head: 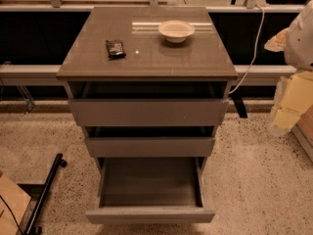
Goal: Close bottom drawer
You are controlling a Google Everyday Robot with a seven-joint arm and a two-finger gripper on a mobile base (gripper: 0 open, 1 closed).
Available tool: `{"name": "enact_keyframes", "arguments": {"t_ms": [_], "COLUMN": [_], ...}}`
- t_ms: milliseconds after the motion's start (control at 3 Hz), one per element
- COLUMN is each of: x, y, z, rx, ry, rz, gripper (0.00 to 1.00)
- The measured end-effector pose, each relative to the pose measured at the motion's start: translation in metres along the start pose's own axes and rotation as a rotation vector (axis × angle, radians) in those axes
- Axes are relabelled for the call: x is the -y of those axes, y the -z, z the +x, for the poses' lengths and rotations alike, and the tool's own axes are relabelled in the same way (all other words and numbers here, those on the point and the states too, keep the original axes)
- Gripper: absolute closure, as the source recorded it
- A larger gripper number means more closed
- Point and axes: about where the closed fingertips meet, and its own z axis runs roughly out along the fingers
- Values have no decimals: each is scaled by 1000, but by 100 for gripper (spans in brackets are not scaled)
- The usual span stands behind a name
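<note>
Hanging at the frame's right edge, the tool [287, 112], its state impossible to tell, is well apart from the open bottom drawer [150, 214]; approach first, then push its front.

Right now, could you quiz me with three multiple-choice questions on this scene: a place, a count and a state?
1. Where is the tool? A right of the cabinet, apart from it; B beneath it; C on top of it.
2. How many drawers are there? A two; B three; C five.
3. The bottom drawer is: A shut; B lifted out; C pulled far out.
Answers: 1 A, it hangs by the picture's right edge. 2 B, three fronts stack up. 3 C, its box shows.
</note>
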Motion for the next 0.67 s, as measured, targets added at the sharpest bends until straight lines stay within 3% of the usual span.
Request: {"name": "enact_keyframes", "arguments": {"t_ms": [333, 667], "x": [0, 0], "y": [0, -3], "z": [0, -1], "rx": [0, 1], "ry": [0, -8], "rz": [0, 6], "gripper": [0, 23]}}
